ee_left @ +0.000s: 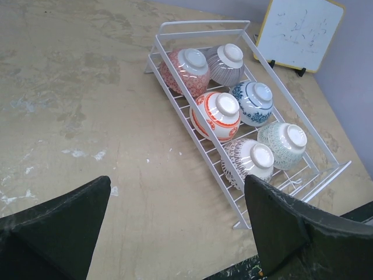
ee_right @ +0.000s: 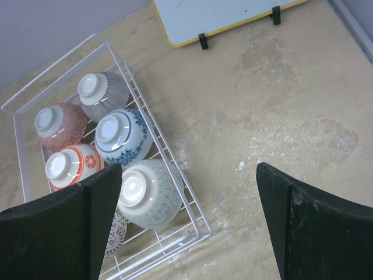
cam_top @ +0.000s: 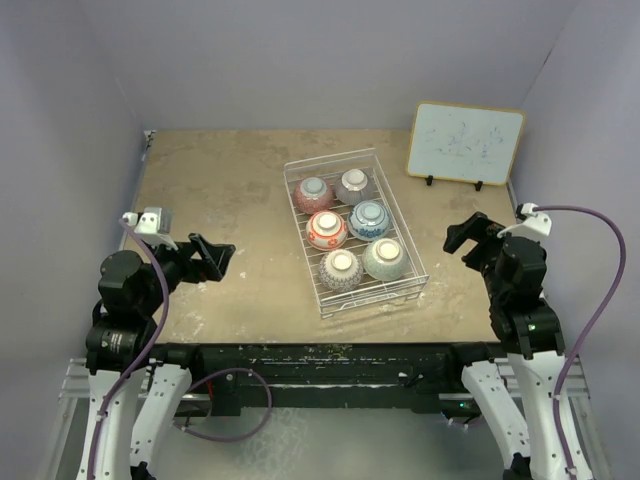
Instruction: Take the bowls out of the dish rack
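Note:
The wire dish rack (cam_top: 303, 240) stands mid-table with six bowls upside down in two rows: pink (cam_top: 313, 190), grey (cam_top: 353, 184), red-orange (cam_top: 327, 228), blue (cam_top: 369, 218), purple (cam_top: 340, 268), pale green (cam_top: 385, 258). My left gripper (cam_top: 222, 262) is open and empty, left of the rack. My right gripper (cam_top: 458, 243) is open and empty, right of it. The left wrist view shows the rack (ee_left: 204, 23) ahead to the right of my left gripper (ee_left: 176, 186). In the right wrist view the pale green bowl (ee_right: 151, 195) lies by the left finger of my right gripper (ee_right: 189, 172).
A white framed board (cam_top: 465, 143) stands at the back right, behind the rack. Lavender-grey walls close in the table on three sides. Bare tabletop lies between each gripper and the rack.

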Motion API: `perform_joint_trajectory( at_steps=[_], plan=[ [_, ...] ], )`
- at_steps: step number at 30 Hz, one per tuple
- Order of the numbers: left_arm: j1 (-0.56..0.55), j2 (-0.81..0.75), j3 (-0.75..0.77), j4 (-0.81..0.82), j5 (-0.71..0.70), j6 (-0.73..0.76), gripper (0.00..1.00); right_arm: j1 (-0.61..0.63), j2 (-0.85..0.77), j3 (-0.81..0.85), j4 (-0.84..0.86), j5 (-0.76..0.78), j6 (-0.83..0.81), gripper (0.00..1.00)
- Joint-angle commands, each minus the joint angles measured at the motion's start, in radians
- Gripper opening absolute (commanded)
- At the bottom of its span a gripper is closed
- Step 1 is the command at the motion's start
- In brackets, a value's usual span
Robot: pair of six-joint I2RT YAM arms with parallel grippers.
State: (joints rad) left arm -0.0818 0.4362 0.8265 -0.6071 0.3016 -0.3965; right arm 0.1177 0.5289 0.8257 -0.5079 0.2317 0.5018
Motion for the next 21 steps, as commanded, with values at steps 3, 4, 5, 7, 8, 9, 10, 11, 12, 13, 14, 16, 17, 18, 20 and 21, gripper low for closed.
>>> perform_joint_trajectory(
  at_steps=[3, 4, 5, 7, 8, 9, 10, 11, 12, 13, 14, 16, 17, 18, 20, 21],
  plan=[
    [-0.007, 0.009, -0.007, 0.038, -0.051, 0.007, 0.99, 0.011, -0.020, 0.010, 0.043, -0.017, -0.022, 0.99],
    [-0.007, 0.009, -0.009, 0.033, -0.064, 0.005, 0.99, 0.011, -0.020, 0.014, 0.038, -0.018, -0.022, 0.98],
    [-0.007, 0.010, -0.011, 0.031, -0.074, 0.002, 0.99, 0.011, -0.022, 0.016, 0.034, -0.020, -0.024, 0.98],
    [-0.007, 0.011, -0.017, 0.030, -0.080, -0.001, 0.99, 0.011, -0.036, 0.016, 0.037, -0.027, -0.032, 0.97],
    [-0.007, 0.012, -0.020, 0.030, -0.081, -0.003, 0.99, 0.011, -0.045, 0.013, 0.047, -0.040, -0.042, 0.97],
    [-0.007, 0.012, -0.021, 0.033, -0.081, -0.004, 0.99, 0.011, -0.058, 0.007, 0.055, -0.054, -0.049, 0.97],
    [-0.007, 0.013, -0.021, 0.034, -0.083, -0.002, 0.99, 0.011, -0.071, 0.004, 0.065, -0.065, -0.051, 0.97],
    [-0.007, 0.014, -0.021, 0.035, -0.084, -0.001, 0.99, 0.011, -0.080, 0.001, 0.072, -0.075, -0.053, 0.97],
    [-0.007, 0.015, -0.021, 0.035, -0.084, 0.000, 0.99, 0.011, -0.087, 0.000, 0.078, -0.084, -0.056, 0.97],
    [-0.008, 0.016, -0.023, 0.034, -0.086, 0.001, 0.99, 0.011, -0.090, 0.000, 0.080, -0.090, -0.057, 0.96],
    [-0.007, 0.018, -0.025, 0.035, -0.085, 0.000, 0.99, 0.011, -0.091, 0.001, 0.081, -0.097, -0.057, 0.96],
    [-0.007, 0.020, -0.028, 0.036, -0.087, -0.001, 0.99, 0.011, -0.086, 0.003, 0.080, -0.114, -0.057, 0.94],
    [-0.007, 0.022, -0.027, 0.036, -0.090, -0.001, 0.99, 0.011, -0.079, 0.004, 0.077, -0.118, -0.055, 0.93],
    [-0.007, 0.024, -0.027, 0.033, -0.094, -0.002, 0.99, 0.011, -0.069, 0.004, 0.071, -0.118, -0.053, 0.91],
    [-0.007, 0.028, -0.024, 0.030, -0.094, -0.002, 0.99, 0.011, -0.034, 0.007, 0.056, -0.117, -0.042, 0.88],
    [-0.007, 0.028, -0.024, 0.028, -0.094, -0.003, 0.99, 0.011, -0.011, 0.010, 0.048, -0.120, -0.036, 0.85]
  ],
)
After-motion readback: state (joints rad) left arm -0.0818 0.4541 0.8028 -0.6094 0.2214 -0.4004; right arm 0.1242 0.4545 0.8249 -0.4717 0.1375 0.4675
